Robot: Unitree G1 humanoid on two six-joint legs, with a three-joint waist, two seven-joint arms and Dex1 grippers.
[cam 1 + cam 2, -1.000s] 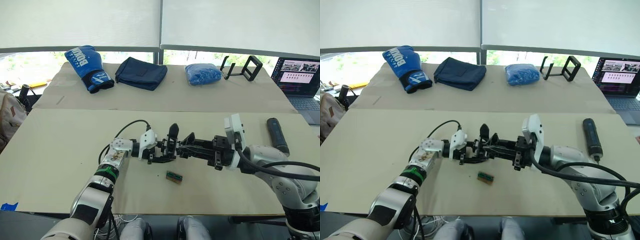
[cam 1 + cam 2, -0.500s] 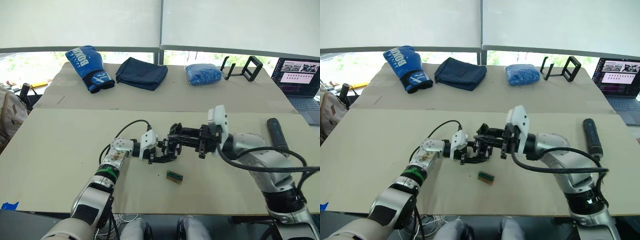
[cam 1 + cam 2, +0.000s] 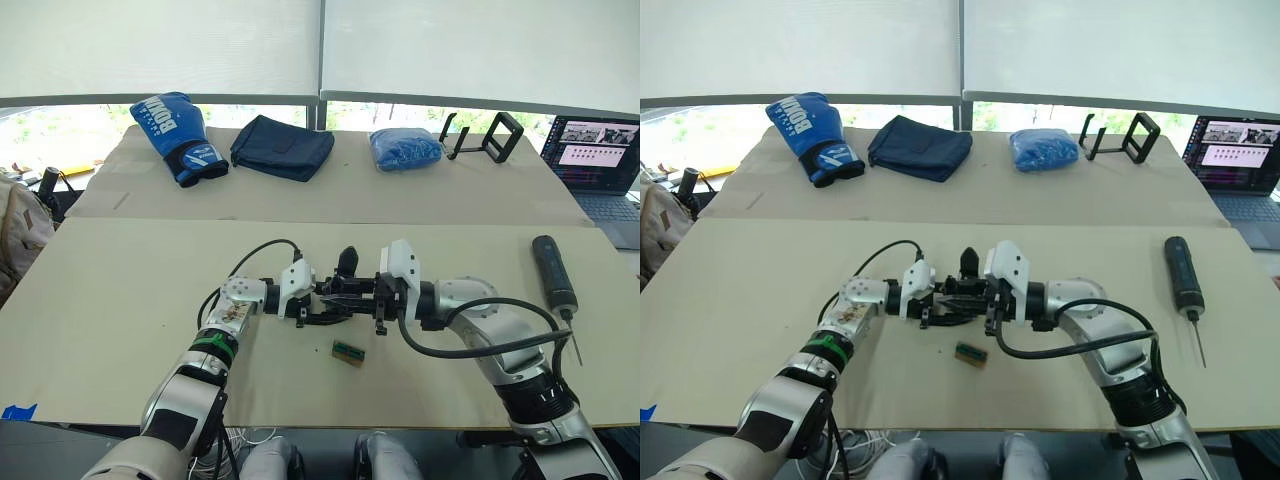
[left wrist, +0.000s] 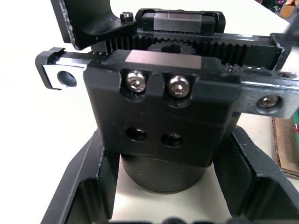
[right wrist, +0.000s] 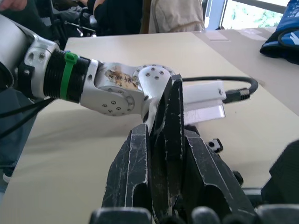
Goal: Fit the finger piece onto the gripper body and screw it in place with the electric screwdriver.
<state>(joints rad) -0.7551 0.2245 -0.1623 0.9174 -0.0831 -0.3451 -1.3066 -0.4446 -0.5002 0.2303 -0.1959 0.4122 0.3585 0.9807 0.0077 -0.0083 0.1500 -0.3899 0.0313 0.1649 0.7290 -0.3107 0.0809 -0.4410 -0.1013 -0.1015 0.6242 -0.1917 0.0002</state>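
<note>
- The left gripper [image 3: 318, 300] sits at mid-table with its two black fingers [image 4: 88, 186] set either side of the rounded base of the small black gripper body [image 4: 161, 116]; they appear pressed against it, clamping it.
- In the left wrist view, the gripper body shows a toothed rack and gear along its upper edge, two bright screws in its front block, and two lower holes.
- An upright pointed finger rises from the gripper body in the head view.
- The right gripper [image 3: 352, 292] meets the gripper body from the opposite side.
- In the right wrist view, its two fingers [image 5: 133, 172] are pinched on the flat black plastic finger piece [image 5: 169, 130], held edge-on and standing up between them.
- The finger piece is just beside or touching the gripper body; contact cannot be confirmed.
- The long dark grey-black electric screwdriver [image 3: 553, 274], with a thin metal bit, lies on the beige table [image 3: 120, 300], well apart to the robot's right.
- A small green-and-brown block [image 3: 348, 352] lies on the table near the two grippers, on the robot's side of them.
</note>
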